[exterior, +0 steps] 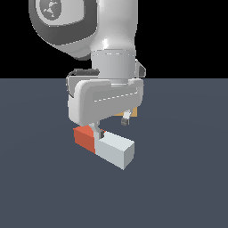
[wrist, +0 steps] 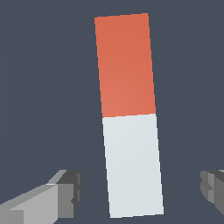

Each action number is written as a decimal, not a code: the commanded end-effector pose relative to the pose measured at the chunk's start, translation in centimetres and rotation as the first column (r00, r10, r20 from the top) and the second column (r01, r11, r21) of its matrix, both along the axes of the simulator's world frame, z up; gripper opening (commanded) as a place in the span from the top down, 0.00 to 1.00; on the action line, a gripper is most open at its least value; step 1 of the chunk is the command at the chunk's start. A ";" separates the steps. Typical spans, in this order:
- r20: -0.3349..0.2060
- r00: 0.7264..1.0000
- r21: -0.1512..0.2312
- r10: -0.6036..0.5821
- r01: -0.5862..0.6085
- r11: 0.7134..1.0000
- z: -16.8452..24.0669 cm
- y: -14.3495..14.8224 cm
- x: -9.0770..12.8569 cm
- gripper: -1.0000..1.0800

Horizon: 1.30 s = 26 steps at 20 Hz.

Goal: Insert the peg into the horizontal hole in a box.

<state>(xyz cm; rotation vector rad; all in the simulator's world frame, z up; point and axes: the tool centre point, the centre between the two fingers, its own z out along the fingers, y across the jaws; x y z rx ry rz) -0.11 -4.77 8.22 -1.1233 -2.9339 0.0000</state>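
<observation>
The peg (exterior: 104,144) lies flat on the dark slate desk (exterior: 187,187), directly beneath the arm, its pale grey-white half nearer the exterior camera and pointing toward about 4 o'clock, its red-orange half away toward 10 o'clock. Above it the robot arm (exterior: 107,49) fills the upper middle of the exterior view, its light grey wrist housing hanging just over the bar. Behind that housing, at about 2 o'clock from the peg, only a thin tan sliver of the box (exterior: 132,114) shows; its opening is hidden. The end effector (wrist: 140,192) has its fingers (wrist: 65,188) spread wide apart, one on each side of the pale half, with clear gaps between them and the bar in the wrist view.
</observation>
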 end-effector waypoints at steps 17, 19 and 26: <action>0.000 0.997 0.000 0.075 -0.075 0.997 -2.6 -0.5 0.4 0.04; 0.000 0.997 0.000 0.076 -0.076 0.997 -3.7 -0.5 0.3 0.04; 0.000 0.997 0.000 0.078 -0.078 0.997 -5.8 -0.5 0.4 0.04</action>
